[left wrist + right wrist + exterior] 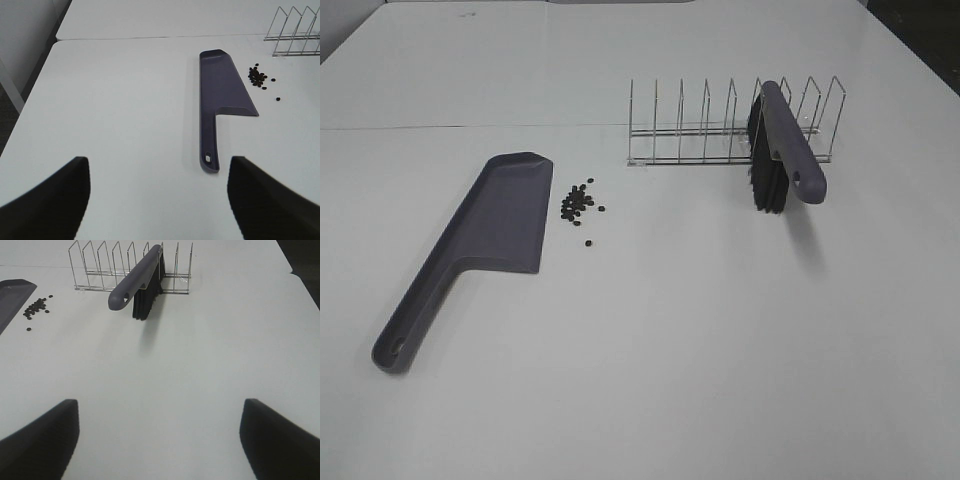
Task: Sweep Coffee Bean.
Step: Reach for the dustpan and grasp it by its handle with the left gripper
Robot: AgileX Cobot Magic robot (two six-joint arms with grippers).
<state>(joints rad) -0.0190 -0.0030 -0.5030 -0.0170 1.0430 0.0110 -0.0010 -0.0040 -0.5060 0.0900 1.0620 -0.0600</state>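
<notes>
Both arms sit high over the white table [670,350], left gripper [159,167] and right gripper [160,407] each with fingers spread wide, holding nothing. Beans [578,200] are piled just beside the dustpan [500,215] (a couple of strays), and the brush [785,140] leans in the rack [690,130].

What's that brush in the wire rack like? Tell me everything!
The brush has a long grey-purple handle, plastic by the look, with a small hole near its end, and black bristles underneath. It leans tilted in the wire rack, handle end poking out front, bristles seemingly resting on the white table.
</notes>
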